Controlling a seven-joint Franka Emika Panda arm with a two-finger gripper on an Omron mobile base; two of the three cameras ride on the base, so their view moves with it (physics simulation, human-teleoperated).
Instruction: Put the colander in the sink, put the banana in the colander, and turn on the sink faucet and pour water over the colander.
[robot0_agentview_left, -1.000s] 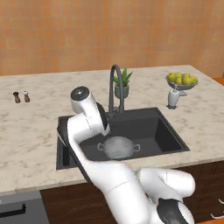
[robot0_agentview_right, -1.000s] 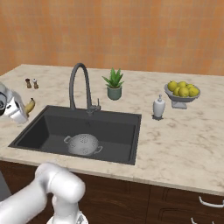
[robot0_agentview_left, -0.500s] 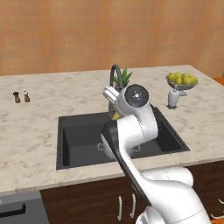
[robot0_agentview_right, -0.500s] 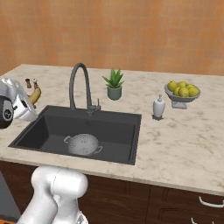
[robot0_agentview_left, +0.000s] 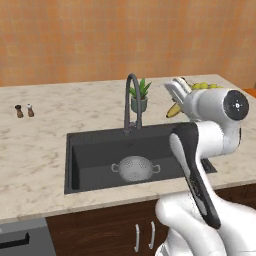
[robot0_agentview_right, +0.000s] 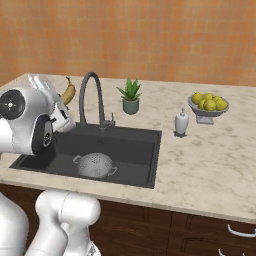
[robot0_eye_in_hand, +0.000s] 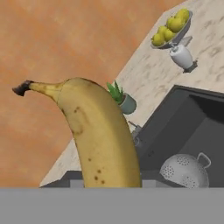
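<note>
My gripper (robot0_agentview_left: 178, 95) is shut on the banana (robot0_agentview_left: 173, 111), a small yellow fruit with dark tips, held in the air above the sink's right back corner. In the right base view the gripper (robot0_agentview_right: 56, 90) holds the banana (robot0_agentview_right: 68, 93) just left of the sink faucet (robot0_agentview_right: 92, 96). The banana (robot0_eye_in_hand: 98, 140) rises large in the hand view, its lower end at the gripper. The colander (robot0_agentview_left: 135, 167) stands upright on the floor of the black sink (robot0_agentview_left: 90, 150), well below the banana. The colander (robot0_agentview_right: 95, 165) and the sink (robot0_agentview_right: 135, 145) also show from the right, and the colander (robot0_eye_in_hand: 187, 171) sits low right in the hand view.
The faucet (robot0_agentview_left: 131, 102) arches over the sink's back edge. A potted plant (robot0_agentview_right: 131, 96) stands behind it. On the right counter stand a soap dispenser (robot0_agentview_right: 181, 123) and a footed bowl of yellow-green fruit (robot0_agentview_right: 209, 104). Salt and pepper shakers (robot0_agentview_left: 24, 110) stand far left.
The arm has swung across the sink and lifted, carrying the banana up and toward the faucet. The colander has stayed in place.
</note>
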